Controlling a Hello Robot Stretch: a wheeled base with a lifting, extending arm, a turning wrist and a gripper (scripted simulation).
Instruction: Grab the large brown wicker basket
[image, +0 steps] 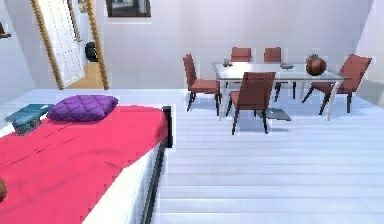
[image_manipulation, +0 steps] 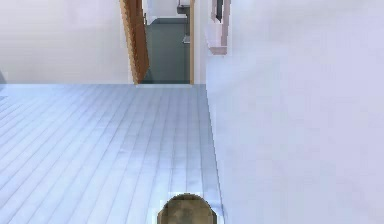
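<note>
A table (image: 265, 72) stands far across the pale floor (image: 260, 170), with five red-brown chairs (image: 252, 95) drawn up round it. On the table, near its end at the forward view's right, sits a round brown pot (image: 316, 65); whether it is wicker cannot be told. Nearer than the table, toward the forward view's left, lies a bed (image: 80, 165) with a pink cover and a purple pillow (image: 83, 108) on it. Past the table's other end, farther off, is a white door (image: 68, 35). At the arm side view's bottom edge, just beside a white wall (image_manipulation: 300, 120), shows a tan round thing (image_manipulation: 189, 211), perhaps the basket; where it lies from the table cannot be told. How the fingers stand cannot be told.
</note>
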